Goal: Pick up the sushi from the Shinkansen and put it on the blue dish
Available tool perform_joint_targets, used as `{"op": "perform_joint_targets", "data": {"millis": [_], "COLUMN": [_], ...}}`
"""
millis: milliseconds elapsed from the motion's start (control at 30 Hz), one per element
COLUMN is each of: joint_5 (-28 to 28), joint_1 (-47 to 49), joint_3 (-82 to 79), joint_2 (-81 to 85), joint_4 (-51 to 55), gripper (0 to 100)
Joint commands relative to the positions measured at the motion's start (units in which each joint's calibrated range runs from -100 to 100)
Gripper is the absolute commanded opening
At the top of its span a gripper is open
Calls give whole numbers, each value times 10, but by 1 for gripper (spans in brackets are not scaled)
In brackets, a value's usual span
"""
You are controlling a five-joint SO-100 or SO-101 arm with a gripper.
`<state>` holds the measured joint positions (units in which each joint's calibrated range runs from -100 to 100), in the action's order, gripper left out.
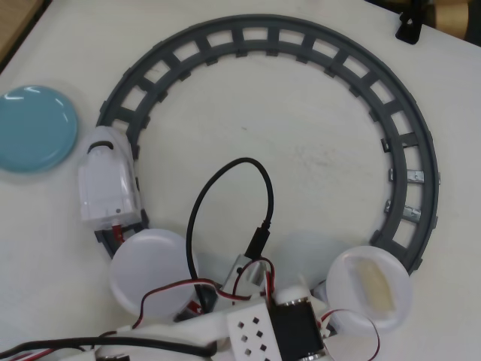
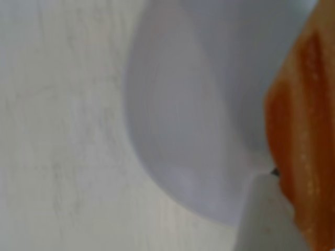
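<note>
So the arm is parked low at the bottom edge of the overhead view, white body with a black motor block, red and white wires, and a black cable looping up over the table. From up there you can't see the fingertips at all, the arm covers them.

The wrist view is super close and blurry. The sushi fills the right edge, orange with paler stripes, sitting right up against a round white plate. One pale finger pokes up from the bottom right and its tip is touching the sushi's edge. The other finger isn't visible, so honestly I can't tell whether the jaws are spread or clamped on it.

The Shinkansen sits on the left of the grey track, nose pointing up along the track, with the blue dish to its left, which sits just beside the track at the left edge with nothing on it. Behind the engine there's a white plate, and on the right another white plate carrying a pale cream oblong piece.
</note>
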<state>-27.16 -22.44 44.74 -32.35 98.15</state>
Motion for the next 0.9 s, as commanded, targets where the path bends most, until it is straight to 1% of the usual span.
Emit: {"op": "perform_joint_targets", "data": {"millis": [0,100,233,633,867], "joint_5": [3,4,33,117,153], "joint_1": [24,47,106,411,540], "joint_3": [31,19,12,-97,-104], "joint_2": [72,101,140,249,249], "joint_4": [10,10,10,10,-15], "gripper": [4,4,5,5,5]}}
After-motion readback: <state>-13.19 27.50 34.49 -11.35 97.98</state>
